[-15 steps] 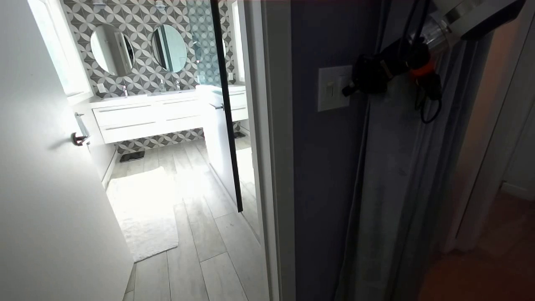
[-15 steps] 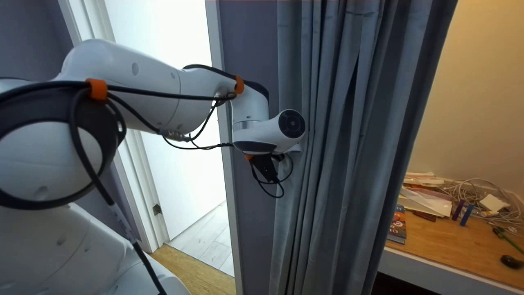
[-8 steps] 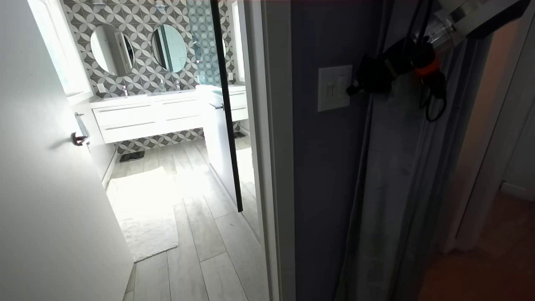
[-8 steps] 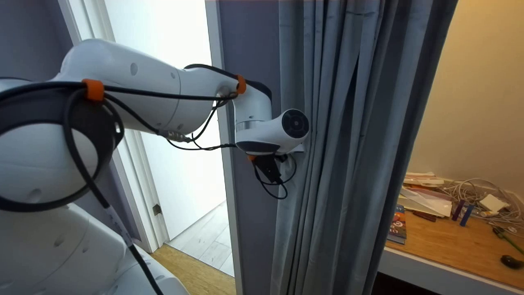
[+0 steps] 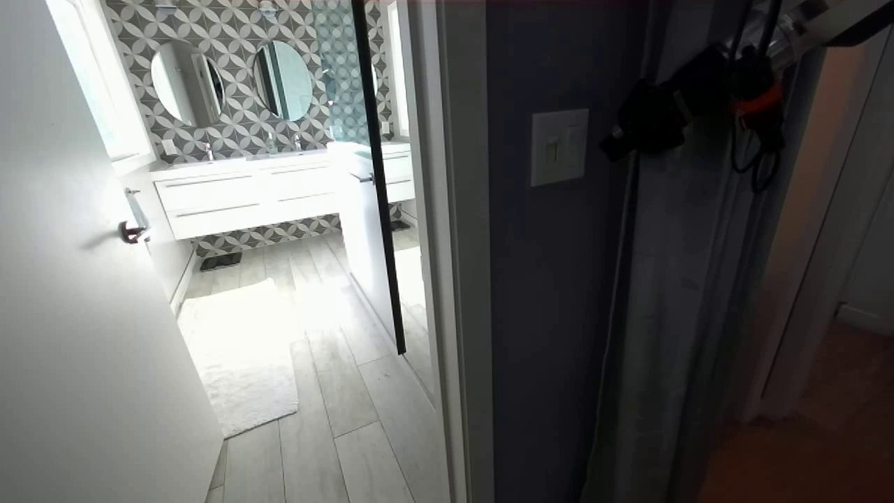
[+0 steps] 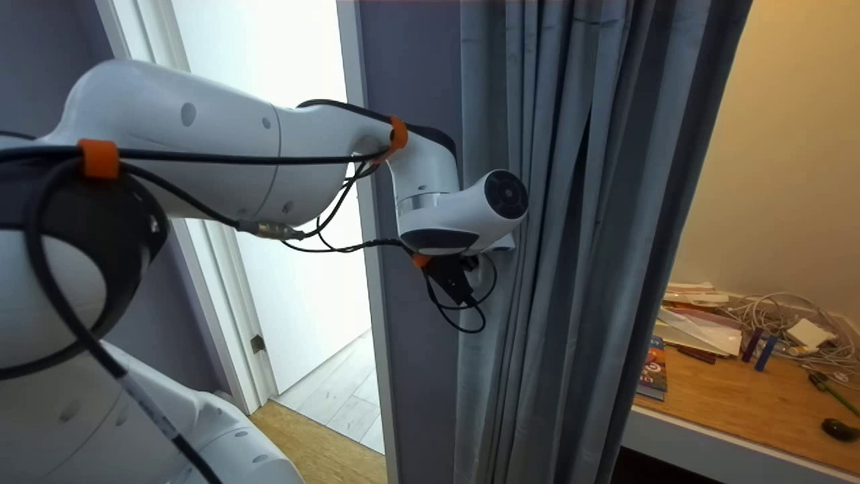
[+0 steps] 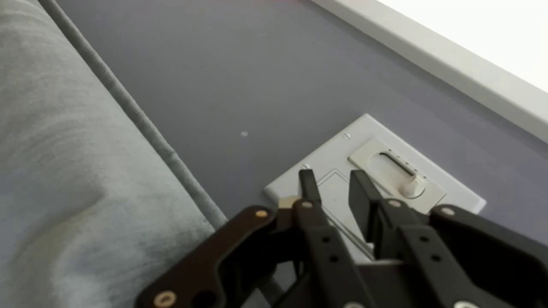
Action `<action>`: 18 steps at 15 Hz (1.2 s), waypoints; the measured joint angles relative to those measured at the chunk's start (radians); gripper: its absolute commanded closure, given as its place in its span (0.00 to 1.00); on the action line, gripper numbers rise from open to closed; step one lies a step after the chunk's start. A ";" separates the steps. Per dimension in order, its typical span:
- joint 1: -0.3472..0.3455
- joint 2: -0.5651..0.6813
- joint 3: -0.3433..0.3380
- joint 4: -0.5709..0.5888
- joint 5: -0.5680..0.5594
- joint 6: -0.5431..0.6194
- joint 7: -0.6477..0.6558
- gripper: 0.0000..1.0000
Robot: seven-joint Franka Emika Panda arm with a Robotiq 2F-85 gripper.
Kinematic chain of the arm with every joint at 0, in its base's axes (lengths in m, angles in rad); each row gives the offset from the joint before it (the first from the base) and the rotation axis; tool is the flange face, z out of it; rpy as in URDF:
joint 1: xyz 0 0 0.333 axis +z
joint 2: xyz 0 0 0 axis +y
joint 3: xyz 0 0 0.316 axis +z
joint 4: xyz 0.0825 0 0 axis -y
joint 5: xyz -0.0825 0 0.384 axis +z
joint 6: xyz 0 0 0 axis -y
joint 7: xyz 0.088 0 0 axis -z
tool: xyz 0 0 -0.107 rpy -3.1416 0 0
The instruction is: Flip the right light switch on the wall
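The right light switch is a flat white rocker on a white switch plate. In an exterior view the rocker is on the right half of the plate. A slider switch is on its other half, its knob at one end. The plate is fixed to the grey-mauve wall. My gripper is partly open and empty. In the wrist view its fingers overlap the rocker. In an exterior view the gripper is to the right of the plate, apart from it. In the remaining exterior view, arm and curtain hide the plate.
A grey curtain hangs close beside the gripper. A white door frame is on the plate's other side. Loose cables hang under the wrist. A desk with clutter stands behind the curtain.
My gripper has moved right, away from the plate, which is now fully uncovered in an exterior view. The wrist has also shifted right in the remaining exterior view, and the curtain edge moved slightly.
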 measured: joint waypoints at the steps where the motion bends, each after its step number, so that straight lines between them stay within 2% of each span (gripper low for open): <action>1: -0.002 -0.011 -0.009 0.000 -0.015 -0.037 0.000 0.35; 6: -0.032 -0.072 -0.047 -0.001 -0.088 -0.182 0.000 0.02; 18: -0.107 -0.251 -0.126 -0.045 -0.184 -0.304 -0.005 0.00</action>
